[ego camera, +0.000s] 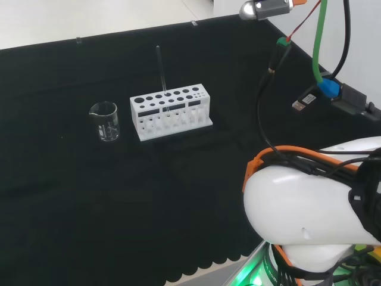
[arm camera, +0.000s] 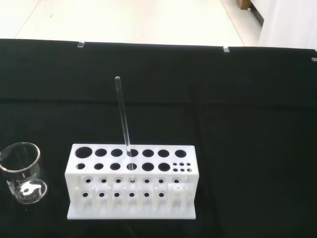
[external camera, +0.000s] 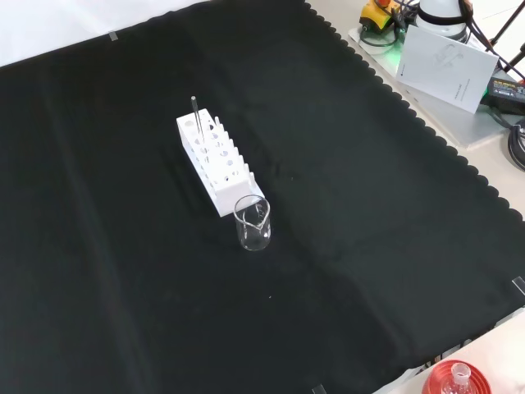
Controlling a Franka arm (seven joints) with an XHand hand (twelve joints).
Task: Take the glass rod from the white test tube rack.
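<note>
Here, the glass rod (arm camera: pixel 123 119) stands in a hole of the white test tube rack (arm camera: pixel 131 182), leaning slightly, its top well above the rack. The wrist view resolves the hole: back row, fourth from the beaker (arm camera: pixel 22 173) end. The head view places the beaker just left of the rack on the black cloth (ego camera: pixel 89 196), apart from it. The front view adds a red ribbed stand (external camera: pixel 456 381) with a flask, cut off by the bottom edge. I cannot tell the state of my fingers. The beaker's clear wall is easy to trace, and the beaker is empty.
</note>
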